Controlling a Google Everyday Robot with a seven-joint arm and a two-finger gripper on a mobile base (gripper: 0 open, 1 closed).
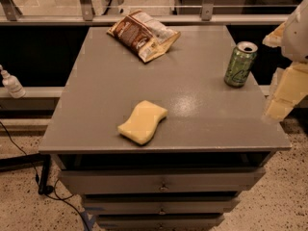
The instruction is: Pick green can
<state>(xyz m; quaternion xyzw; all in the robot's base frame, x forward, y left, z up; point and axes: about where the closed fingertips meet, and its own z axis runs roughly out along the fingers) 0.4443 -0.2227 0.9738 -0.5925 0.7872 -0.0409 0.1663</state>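
The green can [240,64] stands upright near the right edge of the grey cabinet top [192,114]. It has a green body with dark markings and a silver top with the opening showing. My gripper [283,93] is pale cream. It hangs at the right edge of the view, just beyond the cabinet's right edge, to the right of the can and a little nearer the front. It is apart from the can and holds nothing I can see.
A yellow sponge [143,121] lies near the front middle of the top. A brown snack bag [143,34] lies at the back. Drawers [161,183] are below the top. A white bottle [11,83] stands on a ledge at the left. A metal railing [144,19] runs behind.
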